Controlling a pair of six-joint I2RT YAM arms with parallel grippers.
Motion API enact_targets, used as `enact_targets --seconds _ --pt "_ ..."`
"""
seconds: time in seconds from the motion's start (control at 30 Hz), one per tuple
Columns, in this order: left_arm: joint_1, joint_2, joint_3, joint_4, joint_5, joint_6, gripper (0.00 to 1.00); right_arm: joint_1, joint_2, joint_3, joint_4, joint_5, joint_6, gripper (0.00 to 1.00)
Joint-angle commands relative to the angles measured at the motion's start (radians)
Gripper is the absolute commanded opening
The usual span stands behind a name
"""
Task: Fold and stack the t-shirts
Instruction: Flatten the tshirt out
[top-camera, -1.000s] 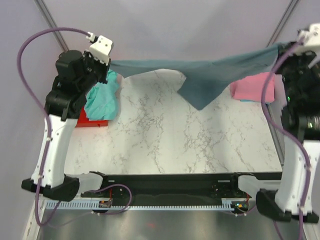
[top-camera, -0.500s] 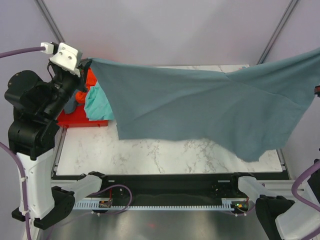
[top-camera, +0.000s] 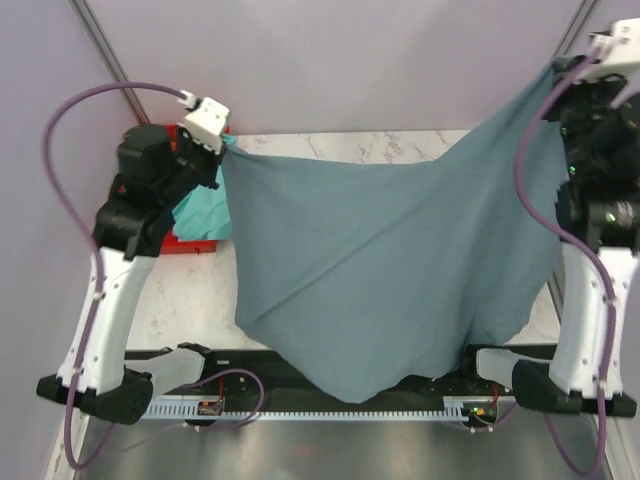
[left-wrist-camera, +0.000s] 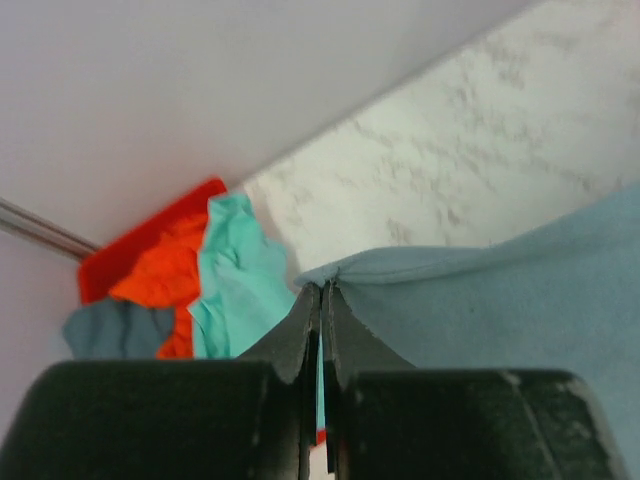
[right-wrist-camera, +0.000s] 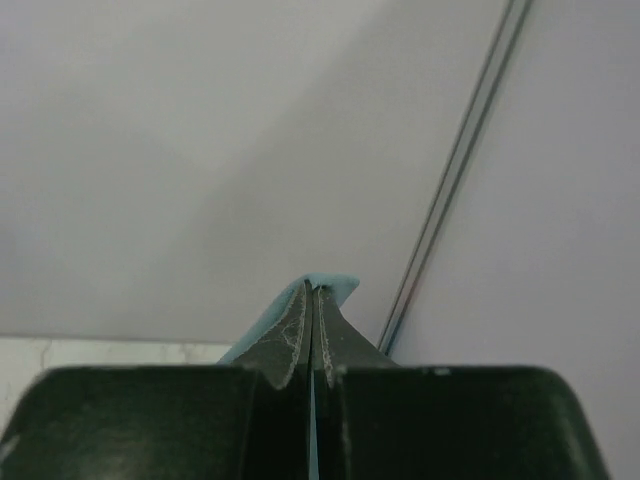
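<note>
The grey shirt (top-camera: 380, 260) hangs spread between both arms, its lowest tip drooping past the near edge of the worktop (top-camera: 185, 290); the cloth screens most of the marble top; the left claw (left-wrist-camera: 322, 290) is closed on one upper corner; the right claw (right-wrist-camera: 313, 290) is pinched tight on the other, at the far right; beyond the left arm, a teal shirt (top-camera: 205, 212) and an orange shirt (left-wrist-camera: 160, 280) lie crumpled in the red bin (top-camera: 180, 243).
</note>
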Motion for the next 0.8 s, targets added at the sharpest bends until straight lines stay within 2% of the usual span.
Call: enact_targets --seconds 0.0,0.1,0.17,0.23,0.3,0.33,0.43,0.5,0.53,0.63,0.77 --pt "0.007 0.101 -0.131 0.096 -0.027 0.039 0.02 -0.003 0.13 -0.101 0.106 -0.077 0.049 0.0" --pt "0.012 0.253 -0.151 0.16 -0.059 0.051 0.02 0.003 0.288 -0.105 0.136 -0.124 0.055 0.0" --pt "0.018 0.342 -0.111 0.199 -0.094 0.056 0.02 0.014 0.44 -0.077 0.147 -0.128 0.047 0.0" --pt "0.037 0.507 -0.055 0.217 -0.131 0.059 0.02 0.037 0.552 0.007 0.153 -0.127 0.029 0.0" --pt "0.05 0.63 0.076 0.228 -0.189 0.044 0.02 0.063 0.73 0.146 0.147 -0.127 0.0 0.0" --pt "0.067 0.747 0.131 0.227 -0.203 0.038 0.02 0.068 0.852 0.205 0.141 -0.116 -0.012 0.0" --pt "0.084 0.939 0.38 0.233 -0.26 0.036 0.02 0.12 1.075 0.446 0.115 -0.087 -0.069 0.0" --pt "0.092 1.021 0.473 0.237 -0.29 0.036 0.02 0.138 1.155 0.577 0.126 -0.039 -0.092 0.0" --pt "0.092 1.087 0.545 0.234 -0.295 0.041 0.02 0.14 1.199 0.593 0.139 -0.03 -0.091 0.0" --pt "0.092 1.157 0.614 0.236 -0.315 0.053 0.02 0.146 1.209 0.525 0.225 -0.009 -0.088 0.0" --pt "0.092 1.195 0.595 0.239 -0.298 0.032 0.02 0.154 1.214 0.44 0.255 0.019 -0.08 0.0"
